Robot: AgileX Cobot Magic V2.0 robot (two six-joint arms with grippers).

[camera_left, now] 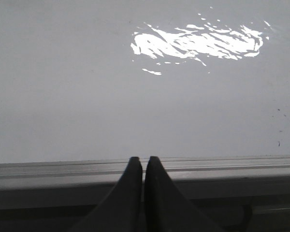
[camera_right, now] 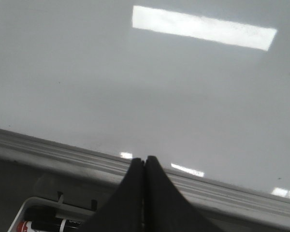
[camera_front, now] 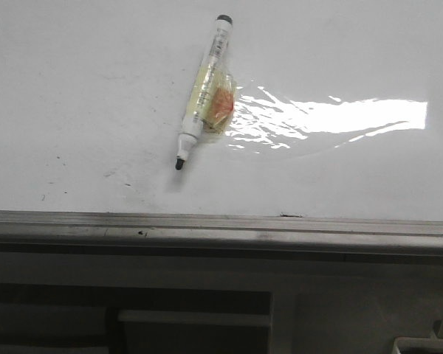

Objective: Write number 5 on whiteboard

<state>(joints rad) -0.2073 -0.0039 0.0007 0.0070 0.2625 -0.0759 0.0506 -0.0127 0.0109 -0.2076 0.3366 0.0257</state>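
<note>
On my left wrist feed the left hand (camera_left: 143, 166) had its two dark fingers pressed together with nothing between them, tips over the grey frame strip (camera_left: 222, 166) of the whiteboard (camera_left: 87, 96). The right hand (camera_right: 144, 166) looked the same: fingers closed against each other, gripping nothing, tips over that frame edge. Under the right hand, on the near side of the frame, I saw a pale tray (camera_right: 34, 208) with dark items in it. Beyond both hands the board lay white and glossy, with a few dark specks. On the front feed a marker (camera_front: 201, 92) lay on the board, uncapped tip pointing back toward the frame, yellowish tape around its middle. A glare patch (camera_front: 332, 118) sat beside it. I saw no 5 drawn anywhere.
</note>
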